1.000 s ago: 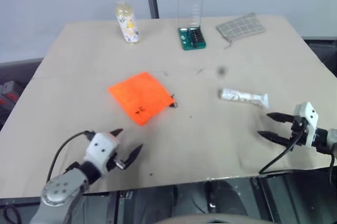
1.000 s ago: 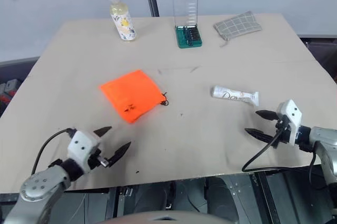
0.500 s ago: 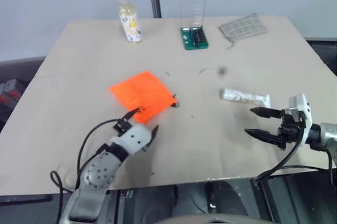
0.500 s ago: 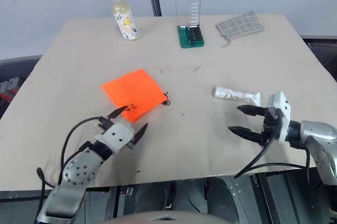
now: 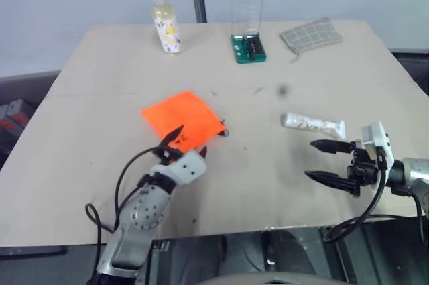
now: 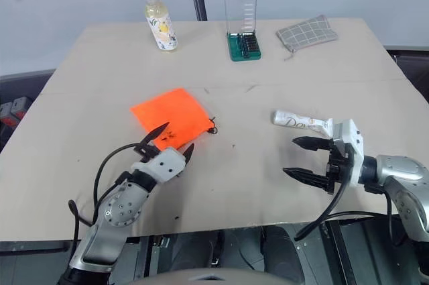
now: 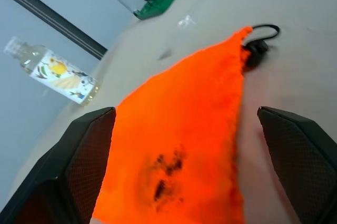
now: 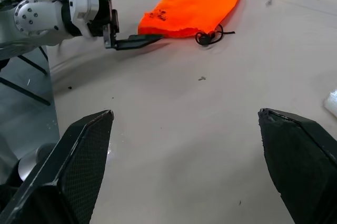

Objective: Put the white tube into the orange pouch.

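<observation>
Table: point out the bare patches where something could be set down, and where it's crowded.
Bare: the wide strip of table between the bottle and the orange pouch; the middle between pouch and white tube; the far right corner beyond the checked pouch. Crowded: the back edge with bottle, bit case and checked pouch; the near edge, where the left gripper and right gripper sit.

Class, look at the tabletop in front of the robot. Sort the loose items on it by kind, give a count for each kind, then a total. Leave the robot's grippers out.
Pouches: 2, the orange pouch and the grey checked pouch
Tubes: 1, the white tube
Bottles: 1, the white-capped bottle
Bit sets: 1, the green bit case with its clear lid standing up
Total: 5
</observation>
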Tool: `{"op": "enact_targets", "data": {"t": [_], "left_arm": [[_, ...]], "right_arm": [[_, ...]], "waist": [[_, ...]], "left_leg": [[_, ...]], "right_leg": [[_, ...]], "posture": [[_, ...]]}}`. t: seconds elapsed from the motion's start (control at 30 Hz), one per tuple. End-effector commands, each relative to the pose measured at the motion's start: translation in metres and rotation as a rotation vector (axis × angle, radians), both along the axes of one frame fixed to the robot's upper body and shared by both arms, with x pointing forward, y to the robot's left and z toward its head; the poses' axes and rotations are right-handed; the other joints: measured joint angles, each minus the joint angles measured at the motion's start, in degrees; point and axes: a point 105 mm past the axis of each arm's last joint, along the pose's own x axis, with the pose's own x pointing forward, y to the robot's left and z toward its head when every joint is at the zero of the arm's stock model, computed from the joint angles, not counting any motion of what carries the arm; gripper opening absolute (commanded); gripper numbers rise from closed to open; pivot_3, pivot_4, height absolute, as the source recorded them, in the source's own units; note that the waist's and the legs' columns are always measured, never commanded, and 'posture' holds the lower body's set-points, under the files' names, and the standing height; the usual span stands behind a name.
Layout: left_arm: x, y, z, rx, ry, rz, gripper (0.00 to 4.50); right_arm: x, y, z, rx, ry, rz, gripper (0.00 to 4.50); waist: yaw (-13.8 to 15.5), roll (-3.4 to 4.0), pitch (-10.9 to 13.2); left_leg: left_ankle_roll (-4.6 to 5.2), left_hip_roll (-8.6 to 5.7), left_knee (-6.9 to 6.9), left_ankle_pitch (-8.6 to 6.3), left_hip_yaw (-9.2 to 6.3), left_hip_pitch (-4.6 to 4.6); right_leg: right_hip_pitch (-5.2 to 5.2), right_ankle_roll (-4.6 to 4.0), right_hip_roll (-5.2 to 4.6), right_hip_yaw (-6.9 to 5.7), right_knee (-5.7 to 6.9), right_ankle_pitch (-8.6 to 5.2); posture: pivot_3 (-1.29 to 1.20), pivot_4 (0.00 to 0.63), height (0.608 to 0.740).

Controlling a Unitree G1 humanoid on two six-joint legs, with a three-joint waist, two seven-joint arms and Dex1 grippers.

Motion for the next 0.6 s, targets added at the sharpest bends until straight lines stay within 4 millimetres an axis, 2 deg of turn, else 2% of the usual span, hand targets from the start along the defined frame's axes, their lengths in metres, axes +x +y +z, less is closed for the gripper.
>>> {"op": "enact_targets", "data": {"t": [0.03,0.3,0.6], "left_arm": [[0.002,0.001,0.005,-0.003,-0.023,0.009,4.46],[0.008,0.001,0.002,0.031,-0.025,0.026,4.46],[0.014,0.004,0.01,0.055,-0.08,0.052,4.46]], "right_arm": [[-0.004,0.003,0.004,0.001,-0.033,0.023,4.44],[-0.001,-0.001,0.005,-0.001,-0.06,-0.007,4.44],[0.003,-0.003,0.005,-0.005,-0.078,-0.016,4.44]], "waist": [[-0.02,0.0,0.0],[0.01,0.0,0.0],[0.01,0.0,0.0]], "left_leg": [[0.0,0.0,-0.01,0.0,0.0,0.0],[0.0,-0.01,0.0,0.0,0.0,0.01],[0.0,-0.01,0.0,0.0,0.0,0.0]], "right_leg": [[0.0,-0.01,0.0,0.0,0.0,0.01],[0.0,0.01,0.0,-0.01,0.0,0.0],[0.0,-0.04,0.0,-0.01,0.01,0.05]], "posture": [[0.0,0.15,0.74],[0.0,0.15,0.74],[0.0,0.15,0.74]]}}
